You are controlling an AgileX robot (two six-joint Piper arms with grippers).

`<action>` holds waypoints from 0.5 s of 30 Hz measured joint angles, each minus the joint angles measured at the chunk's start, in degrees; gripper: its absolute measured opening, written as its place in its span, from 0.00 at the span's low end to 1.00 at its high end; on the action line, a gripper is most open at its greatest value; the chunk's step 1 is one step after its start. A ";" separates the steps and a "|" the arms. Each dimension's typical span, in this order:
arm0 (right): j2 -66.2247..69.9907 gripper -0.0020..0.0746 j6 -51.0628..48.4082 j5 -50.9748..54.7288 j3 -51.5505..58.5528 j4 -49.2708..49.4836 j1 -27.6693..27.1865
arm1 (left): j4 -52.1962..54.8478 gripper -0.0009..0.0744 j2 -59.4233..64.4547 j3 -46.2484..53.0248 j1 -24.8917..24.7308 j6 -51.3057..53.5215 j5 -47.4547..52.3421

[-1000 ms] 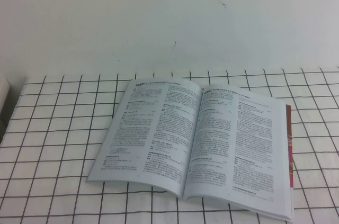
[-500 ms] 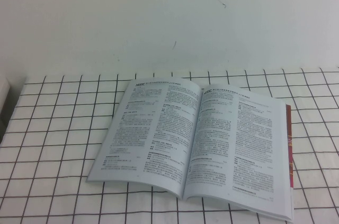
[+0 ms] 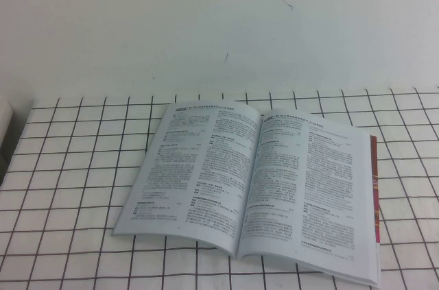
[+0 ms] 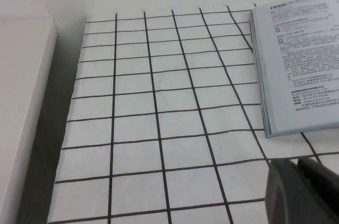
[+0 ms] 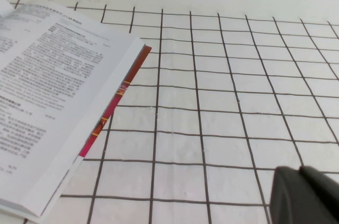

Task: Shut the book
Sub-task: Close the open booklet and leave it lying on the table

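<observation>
— Where's the book (image 3: 254, 187)?
— It lies open, pages up, on a checked cloth (image 3: 68, 166) below a white wall (image 3: 206, 22).
— And the grippers?
— Only the wrist views catch them. The left gripper (image 4: 304, 189) is near the book's left page, and the right gripper (image 5: 304, 195) is off its red cover edge (image 5: 114, 105). Whether either is apart or together, I cannot tell.

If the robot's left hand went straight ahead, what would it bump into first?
Probably a corner of the open book, just ahead of the left hand, though depth is unclear. The right hand hangs over the checked cloth.
</observation>
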 joint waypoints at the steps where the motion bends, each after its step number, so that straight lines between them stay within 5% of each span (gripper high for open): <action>1: 0.00 0.02 0.00 -0.09 0.00 0.00 0.00 | 0.00 0.01 0.00 0.00 0.00 0.00 0.00; 15: 0.00 0.02 0.00 -6.74 0.47 0.04 0.00 | 0.00 0.01 0.00 0.00 0.00 0.36 -0.85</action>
